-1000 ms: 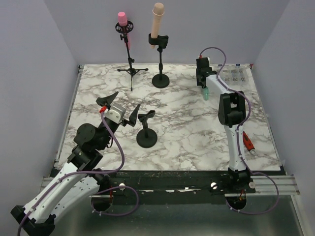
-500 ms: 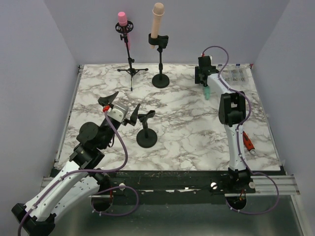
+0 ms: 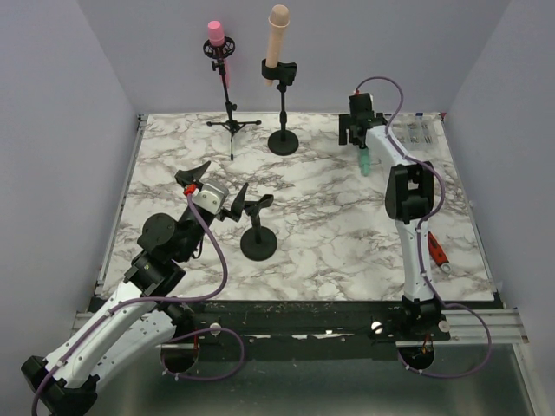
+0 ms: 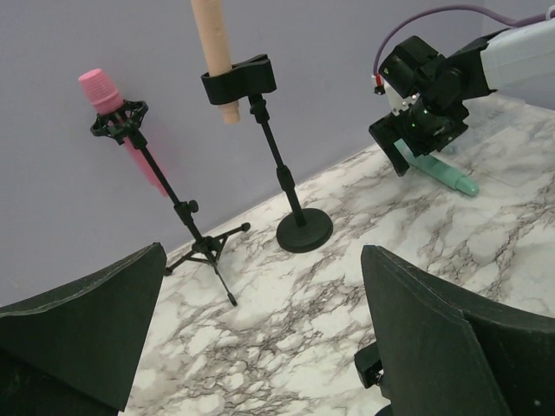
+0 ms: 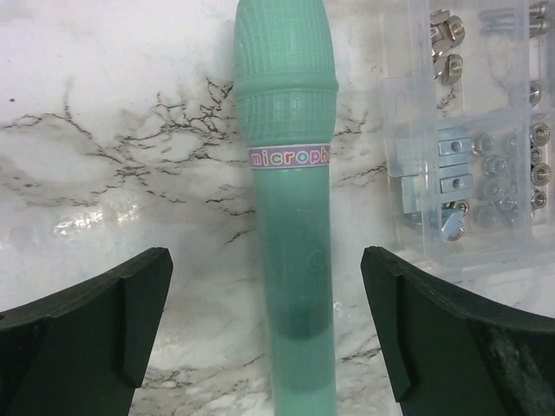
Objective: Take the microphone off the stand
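My right fingers (image 5: 87, 321) are spread wide, nothing held, straddling the green microphone (image 5: 286, 217) from above without touching it. It lies flat on the tabletop (image 3: 347, 217), just beside the clear parts box (image 5: 468, 130) and well apart from the empty stand (image 3: 258, 227). I judge this the release step, removal done. The next move calls for lifting straight up, clear of it. Right arm reaches far out, wrist pointing down. My left fingers (image 4: 78, 329) are also wide open and empty. Left arm is folded near the empty stand, wrist facing the pink microphone (image 4: 108, 95) and beige microphone (image 4: 212, 43) in their stands.
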Action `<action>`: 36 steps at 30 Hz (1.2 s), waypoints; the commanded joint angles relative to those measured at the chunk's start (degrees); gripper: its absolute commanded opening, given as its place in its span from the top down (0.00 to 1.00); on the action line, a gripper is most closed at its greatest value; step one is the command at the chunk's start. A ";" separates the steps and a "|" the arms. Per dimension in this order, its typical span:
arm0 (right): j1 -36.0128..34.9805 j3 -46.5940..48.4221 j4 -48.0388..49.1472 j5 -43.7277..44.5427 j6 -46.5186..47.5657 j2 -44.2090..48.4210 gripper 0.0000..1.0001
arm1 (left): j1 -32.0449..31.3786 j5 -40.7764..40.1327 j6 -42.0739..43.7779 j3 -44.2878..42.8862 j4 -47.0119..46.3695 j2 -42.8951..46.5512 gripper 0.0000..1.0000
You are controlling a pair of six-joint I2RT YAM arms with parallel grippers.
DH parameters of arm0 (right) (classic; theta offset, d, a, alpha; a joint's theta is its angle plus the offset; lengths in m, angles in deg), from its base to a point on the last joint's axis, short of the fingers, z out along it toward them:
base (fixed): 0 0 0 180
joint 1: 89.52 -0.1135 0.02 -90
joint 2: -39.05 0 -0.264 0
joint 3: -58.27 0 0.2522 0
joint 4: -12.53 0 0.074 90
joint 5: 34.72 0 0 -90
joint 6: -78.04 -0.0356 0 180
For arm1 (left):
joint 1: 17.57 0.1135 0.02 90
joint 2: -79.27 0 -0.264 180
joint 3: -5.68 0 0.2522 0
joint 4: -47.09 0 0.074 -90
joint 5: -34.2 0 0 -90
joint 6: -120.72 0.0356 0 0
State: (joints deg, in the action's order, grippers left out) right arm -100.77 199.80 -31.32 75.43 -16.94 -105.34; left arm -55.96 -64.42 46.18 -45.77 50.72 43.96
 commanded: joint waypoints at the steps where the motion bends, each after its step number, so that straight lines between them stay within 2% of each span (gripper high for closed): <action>1: -0.01 2.25 -2.49 -2.04 -1.34 6.38 0.00 | -0.26 -1.03 0.44 -0.02 -0.24 0.33 0.03; 8: -0.07 -1.09 -2.26 -5.30 -4.48 15.02 0.00 | -0.35 -0.37 -0.26 -0.34 0.00 0.51 0.03; 13: -0.09 -6.13 3.50 -14.85 -8.97 23.22 0.00 | -0.28 -1.07 -0.17 -0.10 -0.19 1.22 0.03; 15: -0.09 -10.28 9.17 -21.84 -11.75 27.08 0.00 | -0.28 -0.85 -0.26 -0.23 0.10 1.38 0.03; 18: -0.46 -20.41 24.98 -32.13 -16.08 34.08 0.00 | -0.33 -0.78 -0.33 -0.36 0.29 1.68 0.02; 19: -0.97 -24.47 32.57 -33.78 -16.92 36.65 0.00 | -0.30 -0.80 -0.34 -0.45 0.37 1.85 0.02; 22: -2.46 -31.24 45.48 -36.03 -19.05 40.93 0.00 | -0.28 -1.44 -0.35 -0.37 0.23 2.69 0.02; 25: -4.02 -32.76 54.26 -37.26 -21.50 41.67 0.00 | -0.28 -3.88 -0.17 0.36 -1.12 3.42 0.03; 30: -7.03 -30.08 61.01 -37.84 -24.21 38.94 0.00 | -0.29 -6.94 -1.37 0.43 -1.74 4.09 0.02; 36: -10.65 -27.30 69.70 -38.49 -21.49 33.38 0.00 | -0.30 -9.37 -1.03 0.37 -1.95 5.26 0.02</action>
State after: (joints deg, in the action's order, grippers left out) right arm -109.56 168.89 29.44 39.17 -39.36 -66.96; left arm -55.96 -69.99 45.55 -45.77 50.19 48.07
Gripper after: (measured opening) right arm 0.998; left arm 0.977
